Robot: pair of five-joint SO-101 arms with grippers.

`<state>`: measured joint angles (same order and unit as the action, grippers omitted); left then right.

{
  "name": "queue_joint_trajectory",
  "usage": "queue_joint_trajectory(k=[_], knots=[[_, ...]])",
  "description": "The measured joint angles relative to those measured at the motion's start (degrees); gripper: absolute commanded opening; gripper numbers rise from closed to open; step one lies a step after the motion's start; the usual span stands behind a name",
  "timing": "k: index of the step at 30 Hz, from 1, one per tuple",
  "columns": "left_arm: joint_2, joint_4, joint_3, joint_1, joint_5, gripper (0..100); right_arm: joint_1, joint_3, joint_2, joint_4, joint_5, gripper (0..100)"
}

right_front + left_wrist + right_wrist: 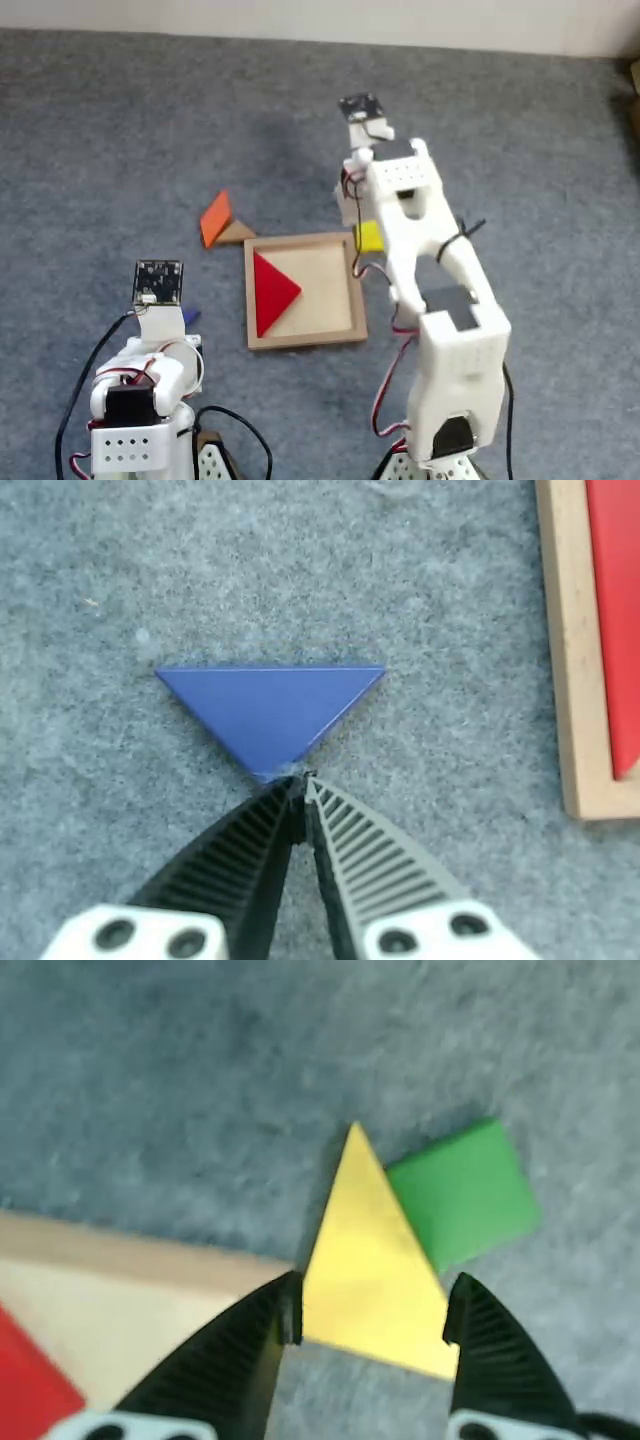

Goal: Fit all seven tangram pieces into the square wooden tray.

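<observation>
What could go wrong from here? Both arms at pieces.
Left tool is shut, tips at a corner of the blue triangle: it may push the piece instead of gripping it.
Green square sits against the yellow triangle at the right tool: moving the yellow could drag it.

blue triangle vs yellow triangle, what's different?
Blue triangle lies loose on the carpet at the tip of the left gripper's shut jaws; yellow triangle lies under the right gripper's part-open jaws. Yellow triangle is next to a green piece; blue triangle lies alone. Both are triangles outside the tray.
</observation>
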<state>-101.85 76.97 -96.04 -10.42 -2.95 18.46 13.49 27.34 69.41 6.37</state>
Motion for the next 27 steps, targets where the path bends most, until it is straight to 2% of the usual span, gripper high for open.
queue_joint_trajectory(k=[5,10,18,23,27], knots=[[0.0,0.0,0.0,0.0,0.0,1,-0.53,8.7,7.65,0.79,0.0,23.1],[0.0,0.0,0.0,0.0,0.0,1,-0.44,10.73,9.76,1.67,0.09,23.1],[0.0,0.0,0.0,0.0,0.0,1,-2.02,10.73,9.85,11.96,0.18,22.8],[0.0,0.0,0.0,0.0,0.0,1,-4.22,10.73,9.85,15.91,5.45,22.8],[0.0,0.0,0.0,0.0,0.0,1,-5.27,10.73,9.85,16.53,6.24,22.8]])
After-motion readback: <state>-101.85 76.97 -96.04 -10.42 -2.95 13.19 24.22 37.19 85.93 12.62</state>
